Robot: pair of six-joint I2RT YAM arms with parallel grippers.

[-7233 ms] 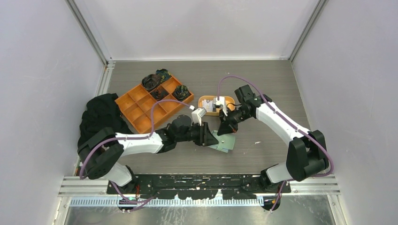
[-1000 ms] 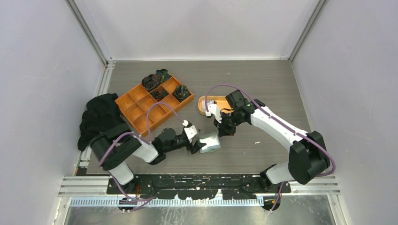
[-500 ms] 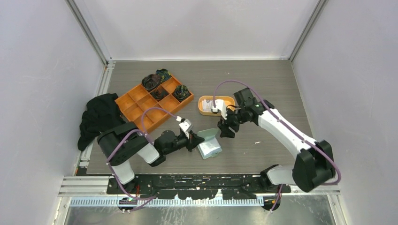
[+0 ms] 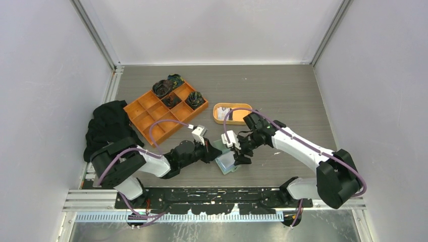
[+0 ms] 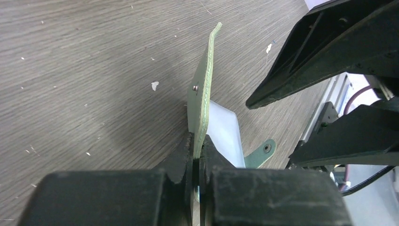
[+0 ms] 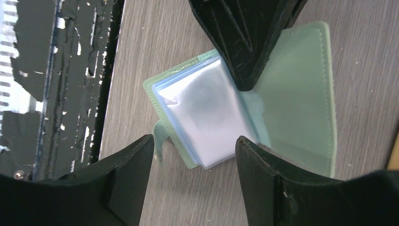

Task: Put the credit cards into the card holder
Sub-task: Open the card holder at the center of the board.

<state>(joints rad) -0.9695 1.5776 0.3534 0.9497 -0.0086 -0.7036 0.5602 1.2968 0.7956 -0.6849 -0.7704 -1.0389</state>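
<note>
Card holder (image 4: 225,162) is lying open on the grey table (image 4: 287,91), between my two grippers. My left gripper (image 4: 212,152) is clamping tight on one sage-green cover (image 5: 205,89), holding it upright and edge-on, while the glossy pockets (image 6: 207,117) are resting flat on the wood. My right gripper (image 4: 237,155) is hovering just above those pockets with its fingers (image 6: 131,174) spread apart, gripping nothing. One pale credit card (image 4: 223,112) is sitting in the oval orange dish (image 4: 241,115), well apart from the holder.

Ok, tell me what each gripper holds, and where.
Left gripper pinches the card holder by the edge of its raised cover. Right gripper is open over the pockets, holding nothing.
</note>
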